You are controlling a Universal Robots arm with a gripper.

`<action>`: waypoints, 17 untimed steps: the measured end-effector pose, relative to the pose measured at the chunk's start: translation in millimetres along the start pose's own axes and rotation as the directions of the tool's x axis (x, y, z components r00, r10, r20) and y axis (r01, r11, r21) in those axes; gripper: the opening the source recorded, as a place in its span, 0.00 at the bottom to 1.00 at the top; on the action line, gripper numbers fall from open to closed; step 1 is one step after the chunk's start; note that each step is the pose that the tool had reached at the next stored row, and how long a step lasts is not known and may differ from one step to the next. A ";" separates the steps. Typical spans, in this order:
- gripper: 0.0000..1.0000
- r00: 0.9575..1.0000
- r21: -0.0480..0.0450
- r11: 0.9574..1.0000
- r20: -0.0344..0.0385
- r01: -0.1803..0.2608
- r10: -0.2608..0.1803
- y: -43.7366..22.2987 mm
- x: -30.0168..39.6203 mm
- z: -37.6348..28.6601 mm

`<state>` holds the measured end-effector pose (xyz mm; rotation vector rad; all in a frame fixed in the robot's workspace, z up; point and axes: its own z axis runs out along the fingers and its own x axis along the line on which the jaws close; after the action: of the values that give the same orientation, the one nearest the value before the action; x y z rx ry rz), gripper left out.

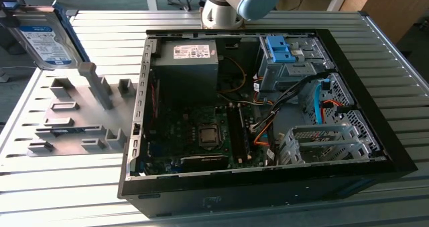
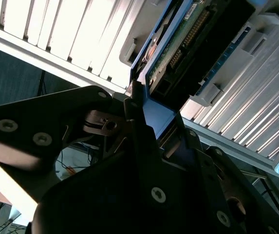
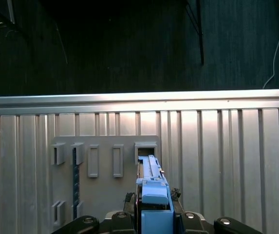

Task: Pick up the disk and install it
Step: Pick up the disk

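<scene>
black pincer (image 2: 144, 109) clamped on flat silver hard disk with blue plastic bracket (image 1: 41, 38), upright over grey slotted holder plate (image 1: 67, 119).

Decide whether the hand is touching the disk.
Touching. The second wrist view shows the hand clamped on the disk at its blue edge, no gap.
</scene>
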<state>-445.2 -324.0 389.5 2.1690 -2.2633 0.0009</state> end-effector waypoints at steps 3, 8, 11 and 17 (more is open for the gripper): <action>0.36 1.000 0.000 1.000 0.000 0.000 0.000 0.0 0.0 -3.9; 0.36 1.000 0.000 1.000 0.000 0.000 0.000 0.0 0.1 -10.7; 0.36 1.000 0.000 1.000 0.000 0.000 0.000 0.0 0.1 -15.3; 0.36 1.000 0.000 1.000 0.000 0.000 0.000 0.1 0.1 -23.5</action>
<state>-445.2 -324.0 412.9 2.1691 -2.2633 0.0011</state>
